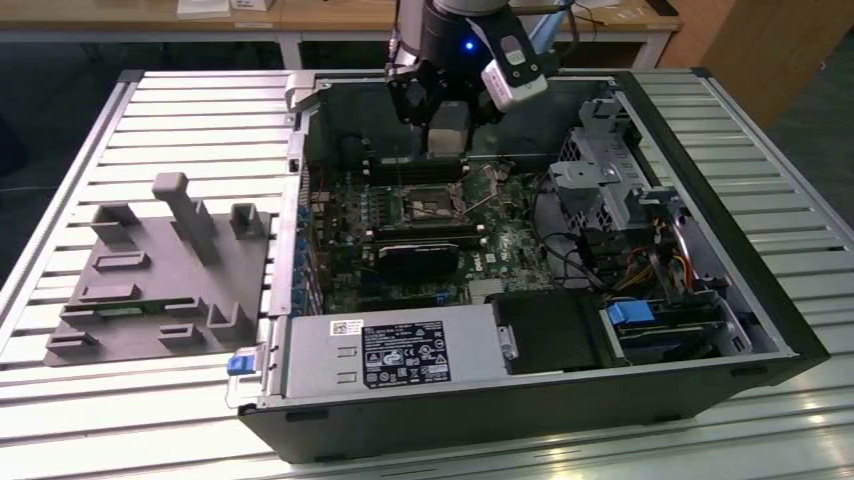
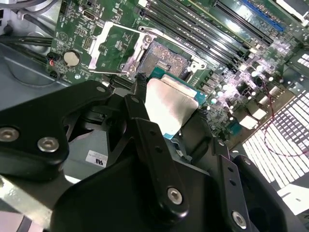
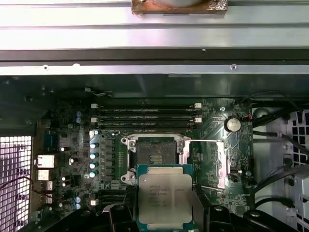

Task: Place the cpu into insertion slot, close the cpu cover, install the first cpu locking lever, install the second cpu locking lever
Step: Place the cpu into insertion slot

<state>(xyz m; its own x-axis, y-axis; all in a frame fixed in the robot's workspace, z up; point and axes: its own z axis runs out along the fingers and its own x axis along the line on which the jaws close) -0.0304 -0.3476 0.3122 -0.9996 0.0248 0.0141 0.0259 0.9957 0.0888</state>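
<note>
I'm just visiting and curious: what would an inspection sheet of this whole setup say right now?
Surface: slatted metal table carrying an open computer case.
Job's things: cpu held clear of the board; insertion slot empty; cpu cover swung open beside the slot.
Clutter: grey fixture block on the table.
Grippers: gripper shut on the cpu.
Cables: wire bundle inside the case.
Surroundings: wooden desks behind.
</note>
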